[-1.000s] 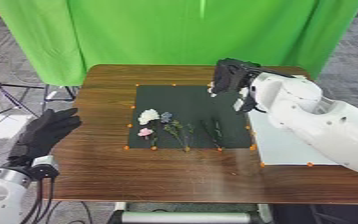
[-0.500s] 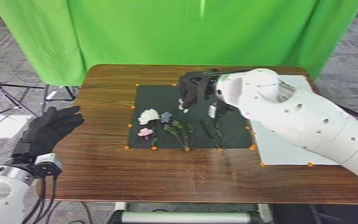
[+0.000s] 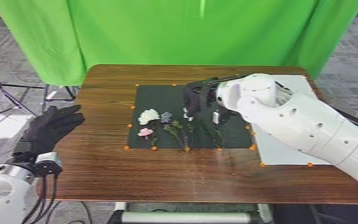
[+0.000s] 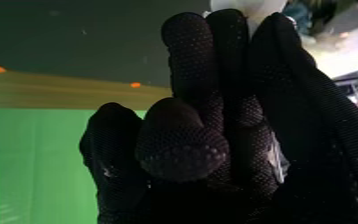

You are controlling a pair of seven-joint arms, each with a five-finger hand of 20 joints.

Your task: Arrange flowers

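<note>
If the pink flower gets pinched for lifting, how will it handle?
The pink flower is small, so probably light. Its thin stem may bend or swing if held at one end. The soft-looking bloom could crush under a firm pinch.

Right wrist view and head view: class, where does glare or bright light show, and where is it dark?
Right wrist view: harsh white glare beside the dark black-gloved right hand, and a pale vertical streak on the smooth green curtain; head view: bright patches on the grey carpeted floor, darker folds down the curtain.
</note>
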